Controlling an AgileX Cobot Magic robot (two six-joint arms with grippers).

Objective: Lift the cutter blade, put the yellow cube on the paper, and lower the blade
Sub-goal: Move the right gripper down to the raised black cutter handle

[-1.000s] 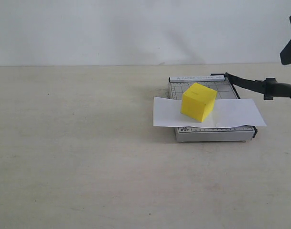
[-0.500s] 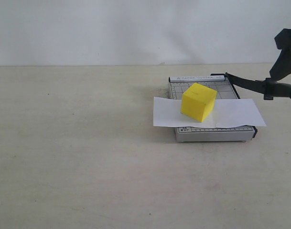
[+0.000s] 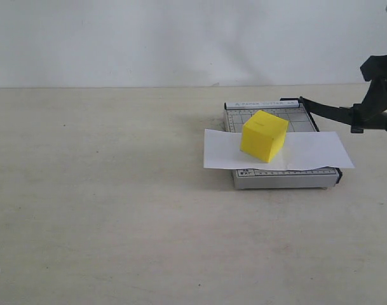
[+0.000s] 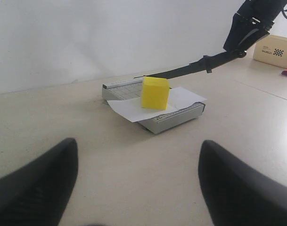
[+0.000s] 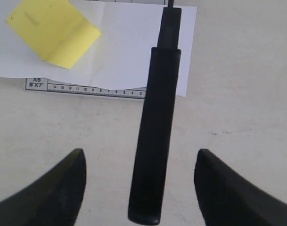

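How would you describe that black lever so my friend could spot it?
Find the small grey gridded base on the right of the beige table, with white paper and a yellow cube on it. From its far right corner the cutter blade rises at a slant: the only long thin black bar, ending in a thick rounded handle.

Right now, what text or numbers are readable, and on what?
"A5": grey trimmer base, front scale strip.
"14 13 12 11 10 9 8": same strip, ruler.
Size mark under "A5": 8"X7".
Print on the back rail: too small.
Cardboard box label: blurred.
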